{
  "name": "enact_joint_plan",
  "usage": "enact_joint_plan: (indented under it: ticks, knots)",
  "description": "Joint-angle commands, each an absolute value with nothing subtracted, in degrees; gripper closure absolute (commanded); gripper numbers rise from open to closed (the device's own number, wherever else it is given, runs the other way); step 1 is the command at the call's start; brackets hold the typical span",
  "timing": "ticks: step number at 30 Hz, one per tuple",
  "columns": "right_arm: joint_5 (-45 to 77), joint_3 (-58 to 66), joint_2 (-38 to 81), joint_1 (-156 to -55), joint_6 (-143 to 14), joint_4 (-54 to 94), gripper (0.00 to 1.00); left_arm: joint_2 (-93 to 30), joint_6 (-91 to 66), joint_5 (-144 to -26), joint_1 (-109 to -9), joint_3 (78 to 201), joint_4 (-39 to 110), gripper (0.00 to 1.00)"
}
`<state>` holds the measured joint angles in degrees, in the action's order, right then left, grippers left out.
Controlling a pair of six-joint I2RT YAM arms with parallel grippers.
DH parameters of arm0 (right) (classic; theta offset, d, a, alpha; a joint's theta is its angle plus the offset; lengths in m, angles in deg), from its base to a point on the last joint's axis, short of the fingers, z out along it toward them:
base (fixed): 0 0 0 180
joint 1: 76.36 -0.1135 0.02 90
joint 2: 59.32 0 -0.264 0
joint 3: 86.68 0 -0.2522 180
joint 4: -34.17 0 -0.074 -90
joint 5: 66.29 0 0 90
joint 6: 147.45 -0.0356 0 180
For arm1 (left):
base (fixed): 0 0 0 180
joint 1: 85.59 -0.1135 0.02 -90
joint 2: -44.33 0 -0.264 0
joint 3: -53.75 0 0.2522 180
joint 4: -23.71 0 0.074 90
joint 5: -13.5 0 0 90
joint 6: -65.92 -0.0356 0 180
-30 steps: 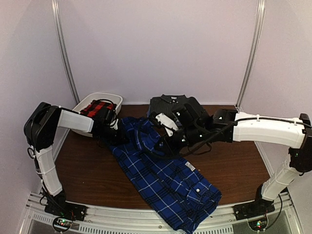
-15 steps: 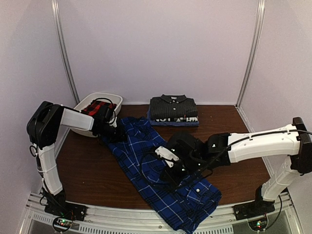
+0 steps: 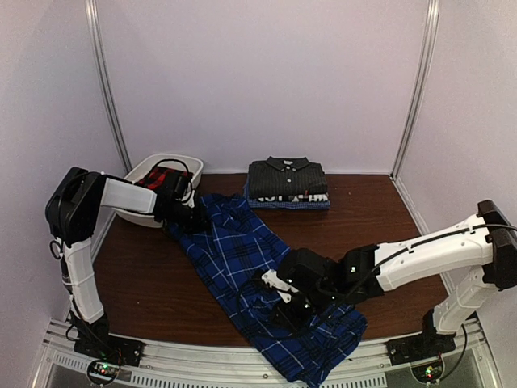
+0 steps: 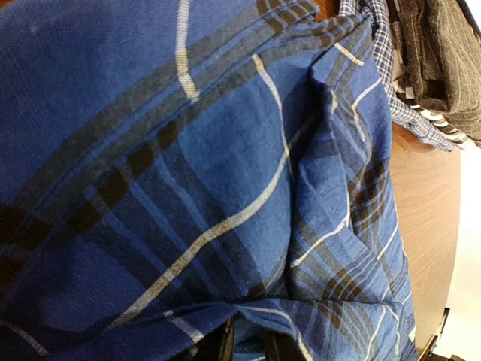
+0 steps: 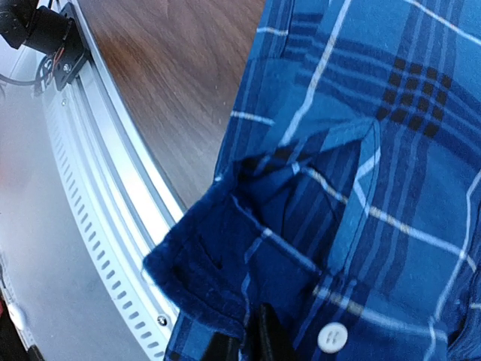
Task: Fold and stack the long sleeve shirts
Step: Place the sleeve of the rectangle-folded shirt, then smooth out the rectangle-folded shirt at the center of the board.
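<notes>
**Q:** Where does the large blue-and-black plaid cloth shirt [image 3: 242, 259] lie?

**A:** It lies partly folded and slantwise on the brown wooden table [image 3: 145, 283]. It runs from just beside the white plastic tub [image 3: 184, 159] to the near edge, where its lower end overhangs the ribbed metal rail [image 3: 202, 364]. The left gripper [image 3: 189, 217] meets its far end and the right gripper [image 3: 284, 314] its near end.

**Q:** What do the wrist views add?

**A:** The overhead view hides the fingertips of both grippers. The left wrist view shows dark fingers [image 4: 224, 347] pinched on a raised fold of the plaid cloth. The right wrist view shows fingers [image 5: 263, 335] clamped on a bunched hem beside a white button [image 5: 328, 338], above the rail.

**Q:** What does the overhead view alone give?

**A:** It shows the red-and-black plaid shirt [image 3: 157, 179] heaped in the tub. It also shows the dark charcoal striped shirt [image 3: 287, 174] whole, folded with its collar up, topping a stack at the table's far edge. The left wrist view catches only that stack's edge.
</notes>
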<state>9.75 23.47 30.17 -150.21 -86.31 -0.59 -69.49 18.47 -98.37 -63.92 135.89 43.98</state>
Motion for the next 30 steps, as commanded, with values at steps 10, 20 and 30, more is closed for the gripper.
enact_joint_plan:
  ticks: [10,20,30]
  knots:
    - [15.7,23.7,20.5,-149.9,-90.5,-3.2,0.51,-66.2,14.9,-89.9,-65.1,140.0,50.1,0.81]
    - [16.3,18.5,26.5,-137.5,-89.5,1.9,0.64,-57.6,11.2,-86.1,-64.1,142.0,56.2,0.78]
    - [13.5,7.5,40.7,-126.7,-84.3,9.1,0.67,-59.2,16.5,-93.0,-54.3,137.4,49.9,0.79]
